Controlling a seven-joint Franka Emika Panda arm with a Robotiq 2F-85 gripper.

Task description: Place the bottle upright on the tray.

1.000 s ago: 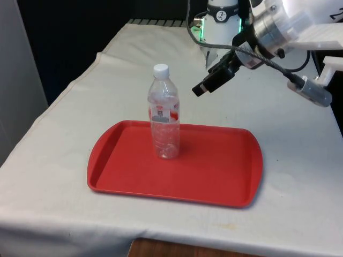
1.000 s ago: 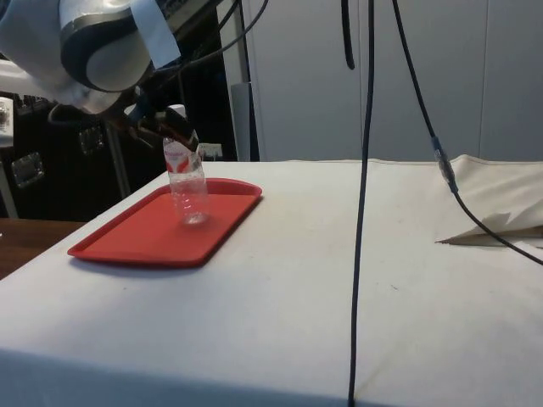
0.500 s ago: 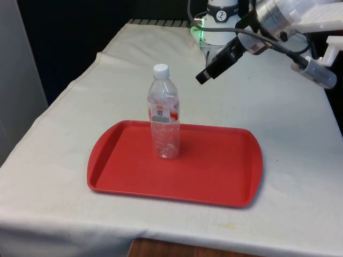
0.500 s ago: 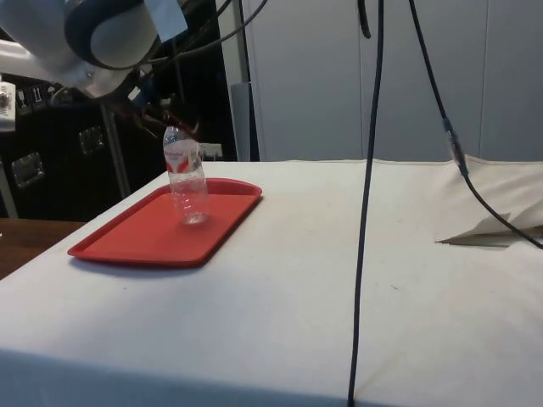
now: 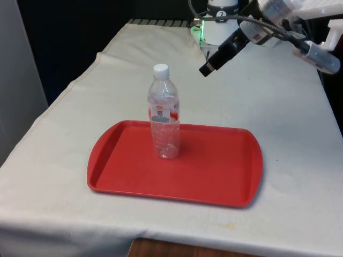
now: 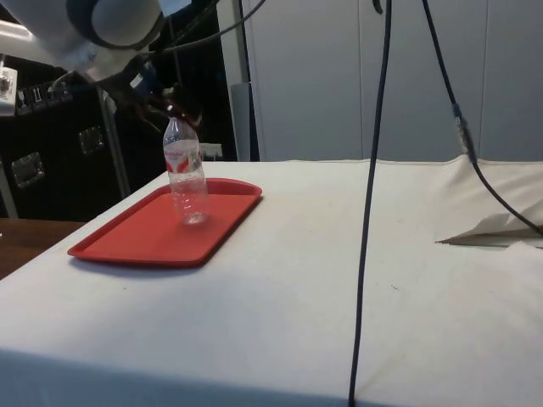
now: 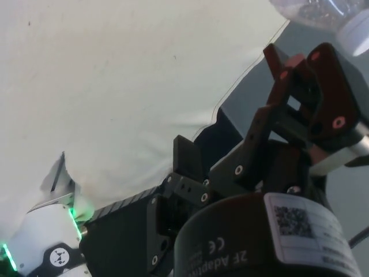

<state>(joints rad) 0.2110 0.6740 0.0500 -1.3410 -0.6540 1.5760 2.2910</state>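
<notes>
Red tray [image 5: 225, 176] on white-clothed worktop [image 5: 80, 107]; clear bottle [image 5: 164, 115], white cap, upright on tray's left half in the front view, untouched; black gripper [image 5: 206, 68] raised beyond and right of bottle, well apart, holding nothing, fingers fully open.

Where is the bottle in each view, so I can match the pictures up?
Front view: bottle upright on the tray, toward the front view's left.
Side view: bottle upright on the tray's far part.
Wrist view: its cap end beyond the gripper.
Shared landmark: the white cap.
</notes>
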